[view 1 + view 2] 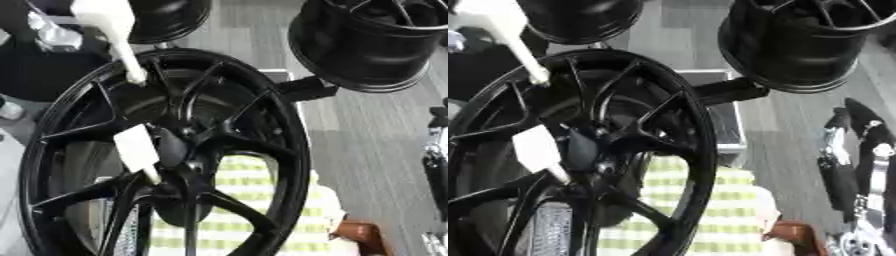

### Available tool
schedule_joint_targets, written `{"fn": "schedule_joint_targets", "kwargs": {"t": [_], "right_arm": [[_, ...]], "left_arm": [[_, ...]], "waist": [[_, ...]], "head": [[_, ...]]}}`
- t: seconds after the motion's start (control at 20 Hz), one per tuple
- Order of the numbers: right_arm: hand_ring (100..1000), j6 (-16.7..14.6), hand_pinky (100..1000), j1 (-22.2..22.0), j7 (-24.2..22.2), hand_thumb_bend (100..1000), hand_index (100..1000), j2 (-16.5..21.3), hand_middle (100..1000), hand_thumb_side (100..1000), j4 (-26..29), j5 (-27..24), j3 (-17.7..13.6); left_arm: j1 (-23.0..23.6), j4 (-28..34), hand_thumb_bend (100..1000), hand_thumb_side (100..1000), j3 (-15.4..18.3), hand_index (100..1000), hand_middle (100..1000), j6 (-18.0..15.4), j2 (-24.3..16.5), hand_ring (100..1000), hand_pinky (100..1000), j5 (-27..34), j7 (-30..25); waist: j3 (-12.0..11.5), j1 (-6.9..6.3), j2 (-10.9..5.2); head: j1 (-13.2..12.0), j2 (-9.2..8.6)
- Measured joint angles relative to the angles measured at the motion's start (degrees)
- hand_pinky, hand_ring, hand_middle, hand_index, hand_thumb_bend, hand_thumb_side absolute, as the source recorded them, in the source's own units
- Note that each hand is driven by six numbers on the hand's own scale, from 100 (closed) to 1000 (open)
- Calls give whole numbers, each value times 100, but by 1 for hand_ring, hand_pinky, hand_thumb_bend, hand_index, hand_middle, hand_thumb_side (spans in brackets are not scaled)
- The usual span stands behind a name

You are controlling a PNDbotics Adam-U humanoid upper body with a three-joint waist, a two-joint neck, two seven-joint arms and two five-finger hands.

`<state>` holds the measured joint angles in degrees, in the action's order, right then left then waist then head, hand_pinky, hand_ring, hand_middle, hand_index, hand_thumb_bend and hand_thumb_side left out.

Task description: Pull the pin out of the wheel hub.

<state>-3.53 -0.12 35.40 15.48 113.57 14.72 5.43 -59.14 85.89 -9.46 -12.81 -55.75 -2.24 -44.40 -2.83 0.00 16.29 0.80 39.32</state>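
Note:
A big black spoked wheel (pixel 280 125) fills the left and middle of the view, lying face up. At its hub (pixel 179 187) sits a white pin (pixel 138 147) with a flat, wide head; its thin tip runs down into the hub. A second white tapered piece (pixel 118 35) comes down from the top left and its tip hovers above the wheel. My right hand (pixel 852 150) shows at the right edge, black with silver joints, fingers straight and pointing up, well clear of the wheel and holding nothing. My left hand shows at the top left.
Two more black rims stand at the back, one at the top right (pixel 372 45) and one at the top middle (pixel 171 17). A black block (pixel 306 89) juts out behind the wheel. A green-checked cloth (pixel 245 220) and a brown thing (pixel 360 234) lie below.

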Motion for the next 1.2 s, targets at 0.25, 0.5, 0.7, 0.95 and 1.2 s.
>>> {"fn": "schedule_joint_targets", "kwargs": {"t": [0.25, 0.5, 0.7, 0.95, 1.2], "right_arm": [[840, -29, 919, -48, 124, 100, 802, 47, 674, 667, 0, 72, -103], [840, -44, 918, -75, 192, 100, 802, 51, 674, 666, 0, 86, -154], [840, -50, 918, -73, 199, 100, 802, 51, 673, 667, 0, 86, -155], [840, -49, 918, -56, 203, 100, 802, 48, 672, 668, 0, 86, -155], [840, -42, 918, -35, 211, 100, 802, 43, 671, 670, 0, 86, -155]], "left_arm": [[713, -1048, 100, 297, 987, 464, 347, 450, -599, 498, 590, -155, 1311], [1363, -1999, 100, 284, 1506, 493, 376, 602, -928, 512, 610, -525, 2294], [1687, -2463, 100, 269, 1604, 563, 450, 601, -978, 549, 640, -834, 2691], [1908, -2852, 100, 264, 1606, 590, 474, 665, -978, 568, 658, -1455, 3079], [2056, -3178, 100, 246, 1600, 851, 763, 742, -960, 786, 792, -1878, 3323]], "waist": [[-87, -21, -55], [-118, 17, -79], [-114, 59, -79], [-75, 72, -63], [-37, 64, -33]], "head": [[100, 40], [138, 40], [144, 40], [140, 36], [137, 34]]}}
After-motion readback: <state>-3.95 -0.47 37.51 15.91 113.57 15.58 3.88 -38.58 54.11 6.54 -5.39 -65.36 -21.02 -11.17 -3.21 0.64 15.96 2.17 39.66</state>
